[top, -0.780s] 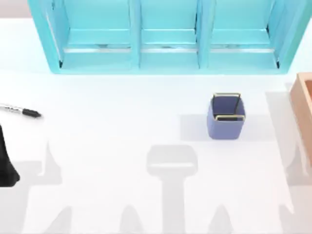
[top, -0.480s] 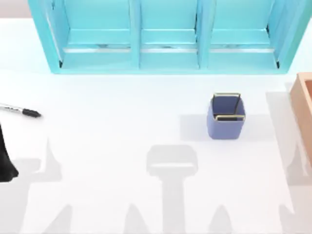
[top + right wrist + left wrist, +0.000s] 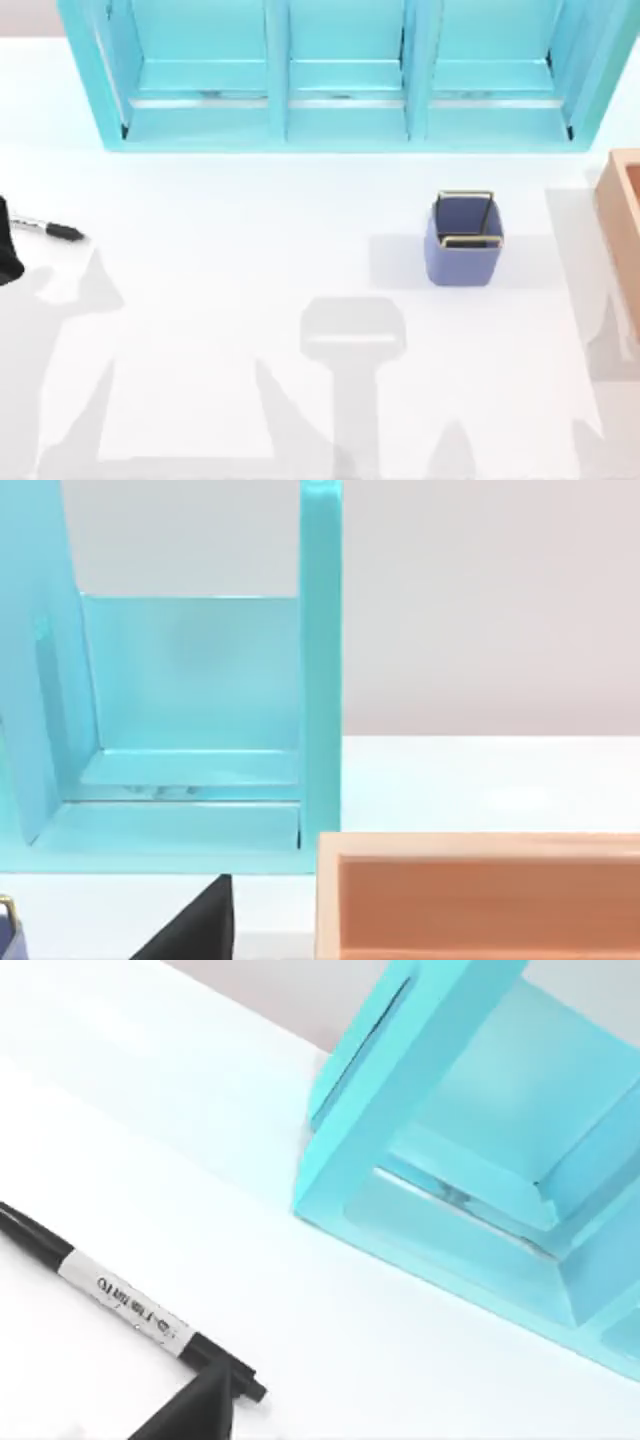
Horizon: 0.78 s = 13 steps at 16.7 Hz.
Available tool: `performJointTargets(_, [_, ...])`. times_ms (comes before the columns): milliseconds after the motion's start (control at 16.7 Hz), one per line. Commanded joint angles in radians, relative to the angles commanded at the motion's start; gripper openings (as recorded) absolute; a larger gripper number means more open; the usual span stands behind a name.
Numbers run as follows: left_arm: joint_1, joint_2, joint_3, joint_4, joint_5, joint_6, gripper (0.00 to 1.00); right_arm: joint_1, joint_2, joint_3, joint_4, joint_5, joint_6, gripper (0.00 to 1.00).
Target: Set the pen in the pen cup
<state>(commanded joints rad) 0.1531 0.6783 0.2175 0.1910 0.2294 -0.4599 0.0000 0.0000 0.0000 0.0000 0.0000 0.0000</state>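
**Left pincer at counter's left edge, beside the pen**

The left pincer point(image 3: 6, 245) sits at the counter's point(image 3: 250, 230) left edge, cut off by the frame; its opening cannot be determined. The pen point(image 3: 48, 228) lies flat just right of it, black cap end pointing right, barrel end hidden. The barrel label point(image 3: 125, 1303) carries print too small to read. Open counter extends right to the pen cup point(image 3: 464, 240), standing upright. The turquoise shelf point(image 3: 340, 80) spans the far side; an orange-brown box point(image 3: 625, 205) is cropped at the right edge.
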Motion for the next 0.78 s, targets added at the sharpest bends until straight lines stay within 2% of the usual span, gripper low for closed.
performJointTargets(420, [0.132, 0.695, 0.181, 0.158, 0.208, -0.414, 1.0, 0.0, 0.0, 0.0, 0.0, 0.0, 0.0, 1.0])
performJointTargets(780, [0.214, 1.019, 0.303, 0.266, 0.315, -0.638, 1.0, 0.0, 0.0, 0.0, 0.0, 0.0, 0.0, 1.0])
